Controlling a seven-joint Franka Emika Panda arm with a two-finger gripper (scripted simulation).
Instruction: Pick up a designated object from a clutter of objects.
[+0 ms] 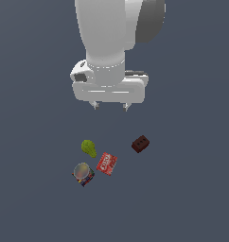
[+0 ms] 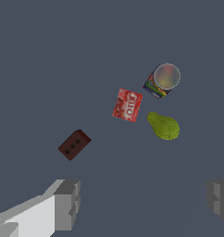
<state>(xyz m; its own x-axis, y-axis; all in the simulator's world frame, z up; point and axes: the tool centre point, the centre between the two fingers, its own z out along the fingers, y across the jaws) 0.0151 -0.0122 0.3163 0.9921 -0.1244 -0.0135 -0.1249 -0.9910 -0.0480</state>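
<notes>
The arm hangs high over the surface (image 1: 192,198), its end effector (image 1: 110,106) spread wide and holding nothing, so this looks like the approach, before any descent. The designated object (image 1: 83,173), the little multicoloured container, sits at the edge of the clutter, just beside the red packet (image 1: 106,163) and near the yellow-green piece (image 1: 89,148); the brown brick (image 1: 140,144) lies well apart. Next it must shift over the container, then drop. Its cloudy top hides any contents

You're looking at a bare sim scene: flat, featureless grey-blue counter (image 1: 192,189), untextured rendered shading, no walls or furniture to place it
</notes>
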